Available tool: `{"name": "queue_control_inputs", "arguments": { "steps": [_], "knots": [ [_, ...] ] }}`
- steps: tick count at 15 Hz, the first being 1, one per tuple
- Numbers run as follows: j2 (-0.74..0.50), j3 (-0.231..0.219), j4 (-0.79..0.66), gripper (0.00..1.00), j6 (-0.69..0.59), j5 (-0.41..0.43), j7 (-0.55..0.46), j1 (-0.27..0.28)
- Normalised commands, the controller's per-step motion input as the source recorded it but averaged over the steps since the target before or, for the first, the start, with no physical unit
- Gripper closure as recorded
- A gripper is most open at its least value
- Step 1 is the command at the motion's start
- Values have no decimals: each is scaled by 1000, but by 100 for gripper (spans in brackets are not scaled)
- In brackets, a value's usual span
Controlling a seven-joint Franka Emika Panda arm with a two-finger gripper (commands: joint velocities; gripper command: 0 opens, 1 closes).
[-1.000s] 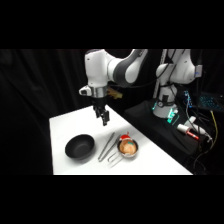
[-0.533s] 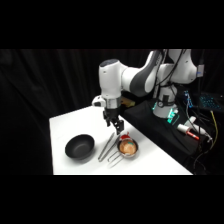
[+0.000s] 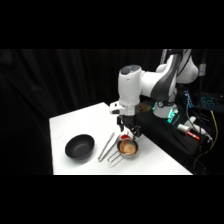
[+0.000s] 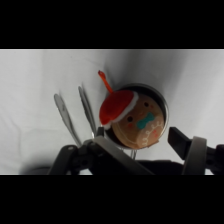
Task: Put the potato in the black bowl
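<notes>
The potato (image 4: pixel 134 121) is a round tan-orange lump with a red cap and lies inside the small silver bowl (image 4: pixel 161 103). In the side view the potato (image 3: pixel 128 146) sits in that silver bowl (image 3: pixel 136 151) at the table's right. My gripper (image 3: pixel 129 132) hangs just above it, open; in the wrist view the gripper (image 4: pixel 140 138) has one finger on each side of the potato, not touching it. The black bowl (image 3: pixel 80 148) stands empty to the left, apart from the gripper.
Metal tongs (image 3: pixel 106 147) lie between the two bowls, right beside the silver one; the wrist view shows the tongs (image 4: pixel 75 116) left of the potato. A dark bench with cables and electronics (image 3: pixel 192 130) stands past the table's right edge.
The arm has swung right and come down, from over the table's middle to just above the silver bowl with the potato.
</notes>
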Motion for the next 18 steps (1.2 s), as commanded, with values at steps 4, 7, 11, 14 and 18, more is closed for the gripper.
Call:
{"name": "queue_control_inputs", "arguments": {
  "steps": [4,7,11,14,18],
  "knots": [
    [-106,49,-267,0,407,-24,34,73],
    [159,-24,-51,0,444,-151,-15,27],
    [258,-89,65,0,337,-191,-37,21],
    [284,-139,144,0,285,-176,-78,21],
    [194,-161,146,21,190,-169,-61,65]
  ]
}}
